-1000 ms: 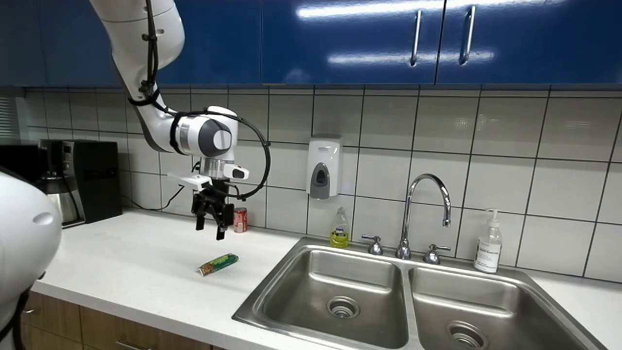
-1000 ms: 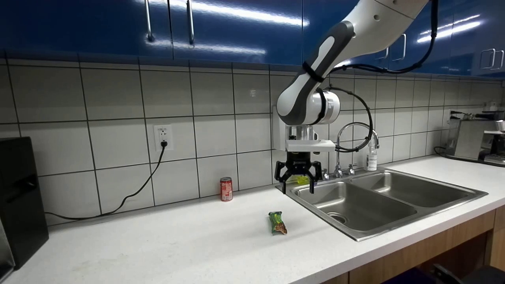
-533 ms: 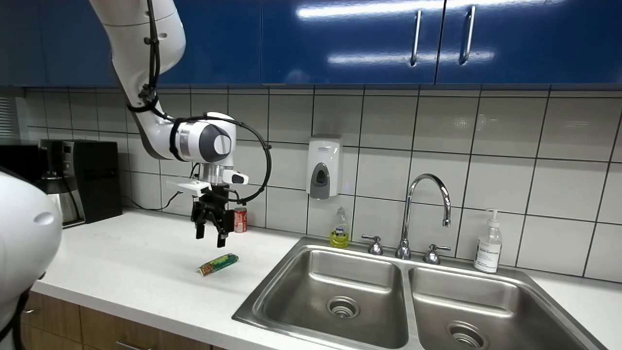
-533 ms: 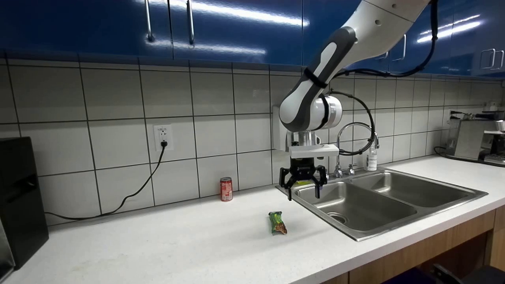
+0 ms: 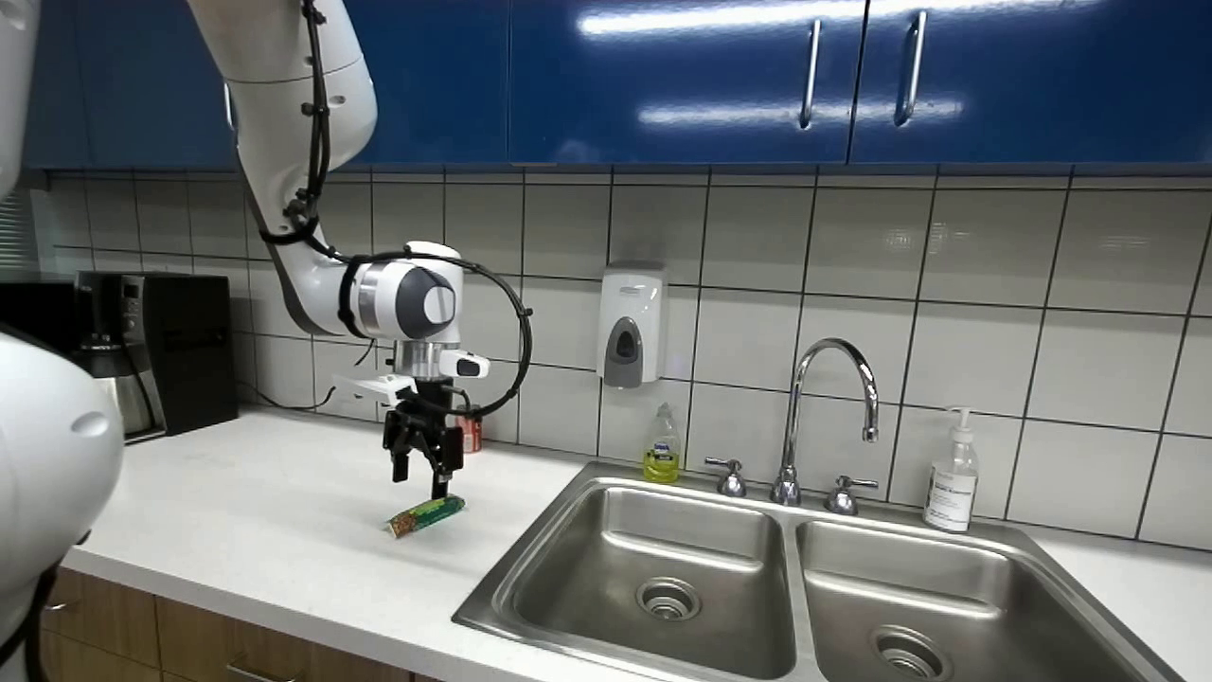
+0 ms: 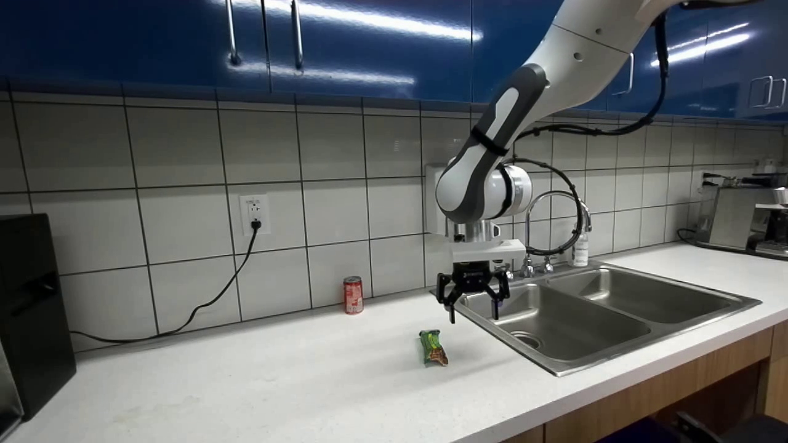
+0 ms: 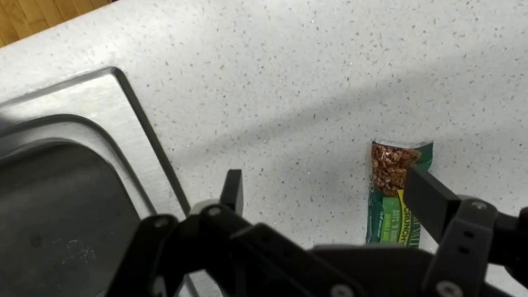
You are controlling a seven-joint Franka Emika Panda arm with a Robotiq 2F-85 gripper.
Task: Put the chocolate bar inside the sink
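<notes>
The granola bar (image 5: 425,516), a green packet with a reddish-brown end, lies flat on the counter beside the sink. It also shows in an exterior view (image 6: 433,348). In the wrist view the bar (image 7: 385,218) lies on the right, partly hidden by the right finger and gripper body. My gripper (image 5: 420,481) points down, open and empty, above the counter; it also shows in an exterior view (image 6: 474,317). In the wrist view its fingers (image 7: 324,177) are wide apart, the right one overlapping the bar's right part. The sink's left-hand basin (image 5: 587,578) is steel; its rim (image 7: 111,103) shows at left.
A red can (image 6: 353,295) stands near the tiled wall, partly behind the gripper in an exterior view (image 5: 470,438). A yellow soap bottle (image 5: 662,453), chrome faucet (image 5: 793,417) and pump bottle (image 5: 951,483) stand behind the sink. A black coffee maker (image 5: 185,350) stands farther along.
My gripper has moved down toward the counter in both exterior views and stays open. The granola bar has not moved.
</notes>
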